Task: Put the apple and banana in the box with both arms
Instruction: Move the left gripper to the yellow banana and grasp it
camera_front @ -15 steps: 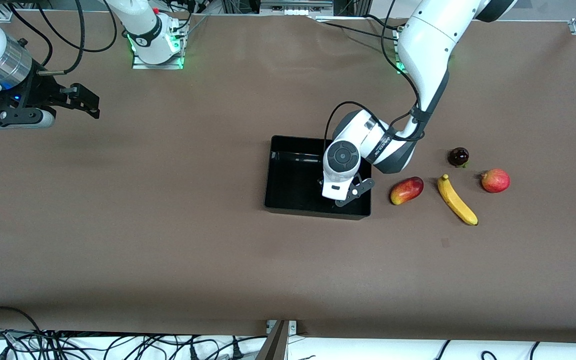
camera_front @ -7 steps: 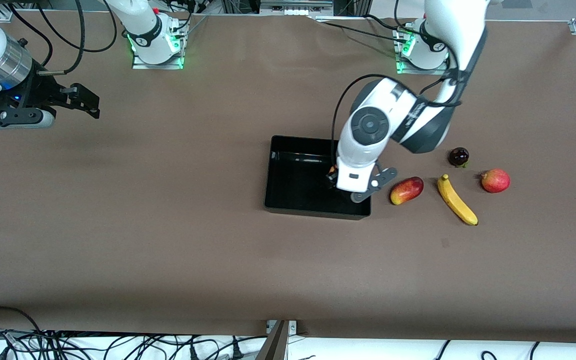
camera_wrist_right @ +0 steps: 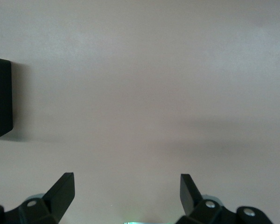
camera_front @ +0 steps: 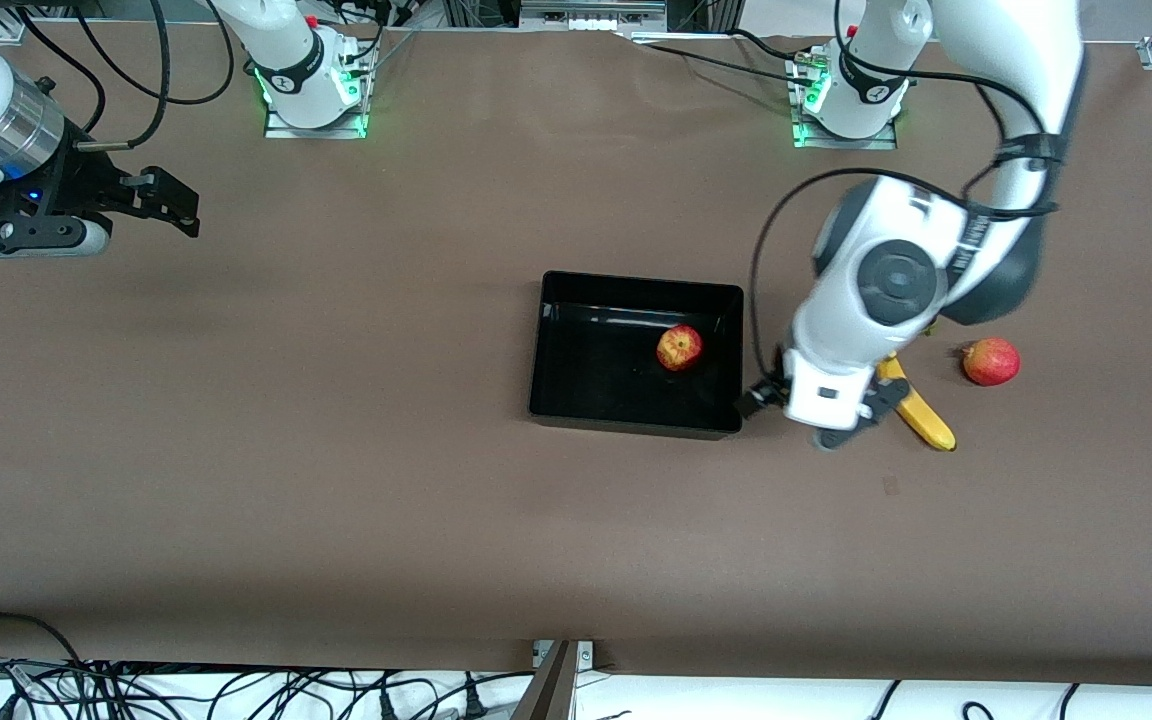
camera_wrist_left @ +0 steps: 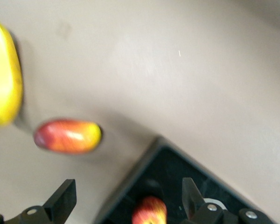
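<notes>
The apple (camera_front: 679,347) lies inside the black box (camera_front: 556,400), near the wall toward the left arm's end; the left wrist view shows the apple (camera_wrist_left: 149,212) in the box (camera_wrist_left: 196,170) too. The banana (camera_front: 924,423) rests on the table, partly covered by the left arm, and appears as a yellow curve (camera_wrist_left: 4,79) in the left wrist view. My left gripper (camera_front: 806,415) (camera_wrist_left: 127,198) hangs open and empty over the table between box and banana. My right gripper (camera_front: 151,205) (camera_wrist_right: 126,189) waits open and empty over the table at the right arm's end.
A red-yellow mango-shaped fruit (camera_wrist_left: 67,136) lies between box and banana, hidden by the arm in the front view. A smooth red round fruit (camera_front: 991,361) sits farther toward the left arm's end. A corner of the box (camera_wrist_right: 0,98) shows in the right wrist view.
My left gripper has risen out of the box and swung toward the banana. The apple now shows lying in the box. The right arm has not moved.
</notes>
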